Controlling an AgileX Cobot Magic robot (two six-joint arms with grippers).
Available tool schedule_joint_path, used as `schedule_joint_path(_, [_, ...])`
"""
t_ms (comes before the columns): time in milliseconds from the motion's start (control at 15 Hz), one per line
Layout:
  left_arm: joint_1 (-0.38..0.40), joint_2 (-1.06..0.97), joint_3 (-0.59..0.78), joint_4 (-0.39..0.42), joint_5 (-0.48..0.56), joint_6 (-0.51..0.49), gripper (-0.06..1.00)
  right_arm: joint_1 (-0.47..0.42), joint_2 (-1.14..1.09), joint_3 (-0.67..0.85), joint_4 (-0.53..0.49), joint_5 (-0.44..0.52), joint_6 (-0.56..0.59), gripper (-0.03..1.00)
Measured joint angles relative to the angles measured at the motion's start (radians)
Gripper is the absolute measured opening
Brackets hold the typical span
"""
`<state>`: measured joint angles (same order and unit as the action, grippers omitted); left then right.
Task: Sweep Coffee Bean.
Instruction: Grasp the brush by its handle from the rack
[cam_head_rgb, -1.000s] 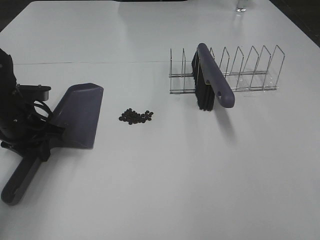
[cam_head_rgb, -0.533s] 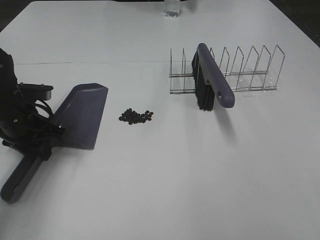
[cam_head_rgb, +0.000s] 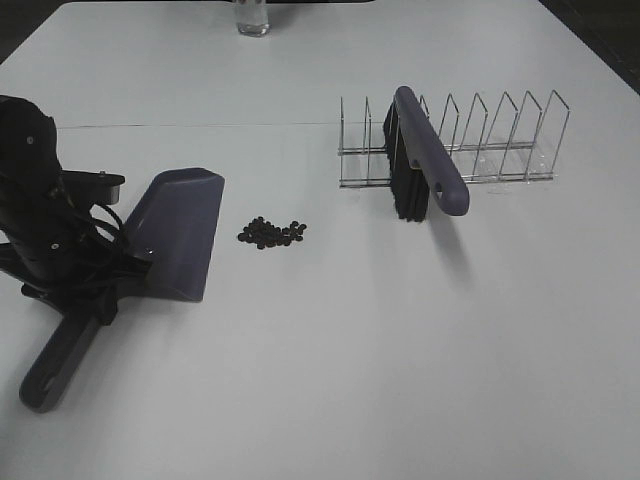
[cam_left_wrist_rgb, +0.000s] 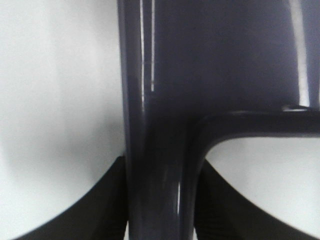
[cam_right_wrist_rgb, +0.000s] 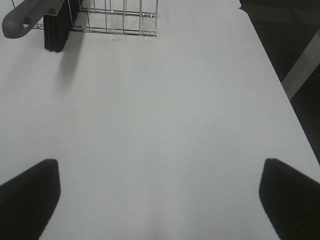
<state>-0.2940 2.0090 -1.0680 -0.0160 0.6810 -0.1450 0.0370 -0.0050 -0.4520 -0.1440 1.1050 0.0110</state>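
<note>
The left hand (cam_head_rgb: 88, 290) was clamped on the dustpan (cam_head_rgb: 180, 225) handle; its lip needed pressing flat to the counter (cam_head_rgb: 400, 350) beside the coffee beans (cam_head_rgb: 271, 233).

No readable text, label, brand, number or sign anywhere. None on the dustpan (cam_head_rgb: 180, 225) or on the brush (cam_head_rgb: 430, 165). None on the wire rack (cam_head_rgb: 500, 178) or on the table (cam_head_rgb: 350, 350).

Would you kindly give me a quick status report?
Left gripper shut on dustpan; right gripper open, empty. Coffee beans piled beside dustpan lip, apart. Brush in rack; nothing blocking.
</note>
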Motion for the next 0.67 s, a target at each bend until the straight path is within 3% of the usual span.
schedule_joint_path(667, [0.0,0.0,0.0,0.016,-0.012,-0.007,0.33,0.0,0.0,-0.001,0.012,0.0,0.001,0.98])
